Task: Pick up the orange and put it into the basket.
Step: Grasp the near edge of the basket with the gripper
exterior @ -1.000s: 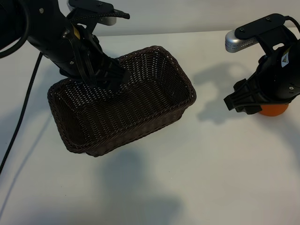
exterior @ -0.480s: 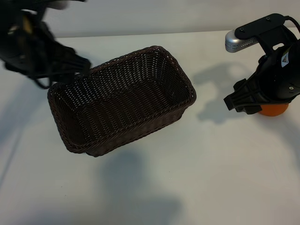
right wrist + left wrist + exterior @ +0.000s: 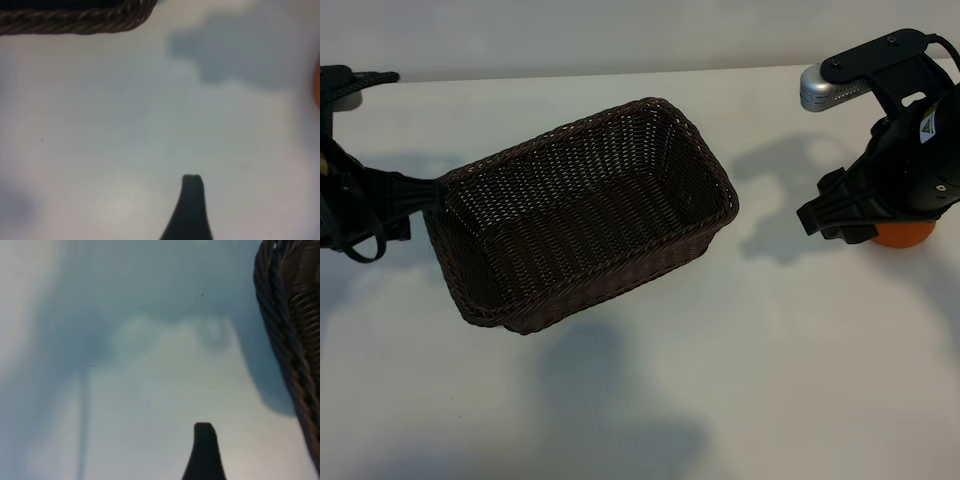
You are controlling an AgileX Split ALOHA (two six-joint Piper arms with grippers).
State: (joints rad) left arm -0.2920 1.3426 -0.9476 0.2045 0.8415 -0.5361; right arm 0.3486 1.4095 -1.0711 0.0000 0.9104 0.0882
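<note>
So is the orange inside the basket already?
No, the orange sits on the table under the right arm, well apart from the basket, which holds nothing.

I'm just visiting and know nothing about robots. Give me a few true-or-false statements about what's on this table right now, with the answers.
1. The orange lies in the basket. False: it sits on the table, outside the basket.
2. The basket holds nothing. True.
3. The right claw is well above the table. True.
4. The left claw reaches into the basket. False: it is outside the basket's end.
5. The basket lies upside down. False: its opening faces up.
</note>
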